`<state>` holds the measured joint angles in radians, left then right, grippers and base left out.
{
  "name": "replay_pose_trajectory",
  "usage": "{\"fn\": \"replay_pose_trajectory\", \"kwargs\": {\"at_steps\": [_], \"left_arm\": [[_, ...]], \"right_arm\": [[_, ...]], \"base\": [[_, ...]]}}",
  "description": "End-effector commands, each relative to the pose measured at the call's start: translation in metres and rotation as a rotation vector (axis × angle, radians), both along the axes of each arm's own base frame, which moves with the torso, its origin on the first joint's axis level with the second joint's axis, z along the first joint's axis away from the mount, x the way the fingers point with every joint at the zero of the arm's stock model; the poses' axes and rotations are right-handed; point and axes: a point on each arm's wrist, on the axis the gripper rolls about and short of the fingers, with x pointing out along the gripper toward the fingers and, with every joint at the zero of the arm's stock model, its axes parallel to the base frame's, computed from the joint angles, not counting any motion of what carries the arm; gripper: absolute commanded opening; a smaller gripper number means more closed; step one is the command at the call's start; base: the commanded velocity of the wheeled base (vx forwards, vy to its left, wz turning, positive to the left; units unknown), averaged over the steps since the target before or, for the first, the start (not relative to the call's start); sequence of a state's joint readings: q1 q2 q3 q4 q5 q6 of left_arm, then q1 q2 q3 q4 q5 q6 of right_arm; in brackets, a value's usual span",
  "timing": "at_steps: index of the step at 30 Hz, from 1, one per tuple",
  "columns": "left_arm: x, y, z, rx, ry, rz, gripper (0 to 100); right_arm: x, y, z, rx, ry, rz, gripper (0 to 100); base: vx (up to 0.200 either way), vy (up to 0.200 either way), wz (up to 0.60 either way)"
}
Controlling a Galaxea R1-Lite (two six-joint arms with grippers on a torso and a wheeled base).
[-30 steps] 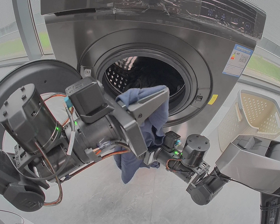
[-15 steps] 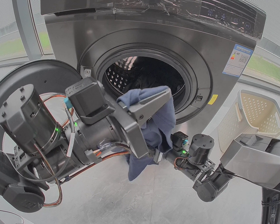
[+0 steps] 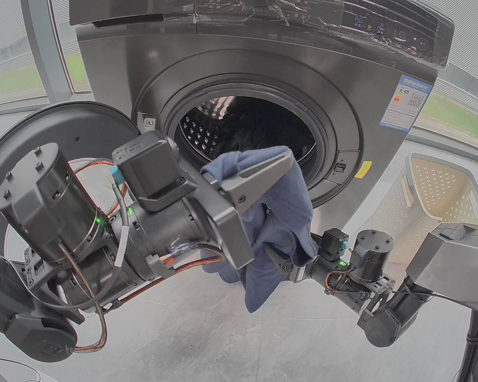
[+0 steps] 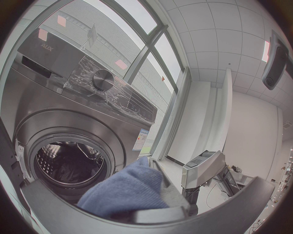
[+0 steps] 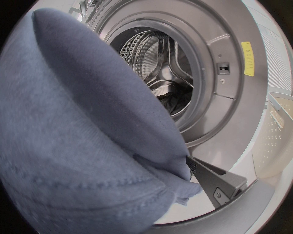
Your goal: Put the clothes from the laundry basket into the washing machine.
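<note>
A blue garment hangs in front of the washing machine's open drum. My left gripper is shut on its top edge, just before the drum's lower rim. My right gripper is lower and to the right, open against the garment's hanging part, which stretches between the two. In the left wrist view the blue garment bunches between the fingers of my left gripper. The blue garment covers my right gripper, with one finger showing. Dark clothes lie inside the drum.
The machine's round door stands swung open on the left, behind my left arm. A cream laundry basket stands on the floor right of the machine, beside my right arm. Grey tiled floor lies below the garment.
My right arm has moved to the right, moving the garment's lower part rightward and spreading it. The left gripper has stayed in place with the top edge.
</note>
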<state>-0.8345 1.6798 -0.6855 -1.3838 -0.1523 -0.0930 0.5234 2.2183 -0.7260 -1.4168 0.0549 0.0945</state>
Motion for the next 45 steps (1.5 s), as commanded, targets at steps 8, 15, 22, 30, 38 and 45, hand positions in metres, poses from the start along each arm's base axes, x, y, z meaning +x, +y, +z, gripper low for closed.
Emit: {"fn": "replay_pose_trajectory", "kwargs": {"at_steps": [8, 15, 22, 30, 38, 45], "left_arm": [[0.0, -0.001, 0.002, -0.004, -0.004, -0.006, 0], [-0.002, -0.004, 0.002, -0.003, -0.005, -0.018, 0], [0.001, -0.001, 0.004, -0.006, -0.012, -0.013, 0], [0.004, 0.002, 0.004, -0.007, -0.013, 0.004, 0], [0.005, 0.002, 0.004, -0.006, -0.011, 0.007, 0], [0.012, 0.009, 0.005, -0.007, -0.013, 0.041, 0]], "right_arm": [[-0.005, -0.006, 0.016, 0.005, -0.039, 0.012, 100], [0.014, 0.047, -0.006, 0.032, -0.084, 0.137, 100], [0.001, 0.08, -0.022, 0.029, -0.067, 0.281, 100], [-0.02, 0.086, -0.02, 0.032, -0.045, 0.365, 100], [-0.037, 0.084, -0.025, 0.025, -0.014, 0.403, 100], [-0.06, 0.06, -0.017, 0.003, 0.025, 0.4, 100]], "base": [[0.0, 0.0, 0.0], [0.0, 0.0, 0.0], [0.0, 0.0, 0.0], [0.0, 0.0, 0.0], [0.0, 0.0, 0.0], [0.0, 0.0, 0.0]]}}
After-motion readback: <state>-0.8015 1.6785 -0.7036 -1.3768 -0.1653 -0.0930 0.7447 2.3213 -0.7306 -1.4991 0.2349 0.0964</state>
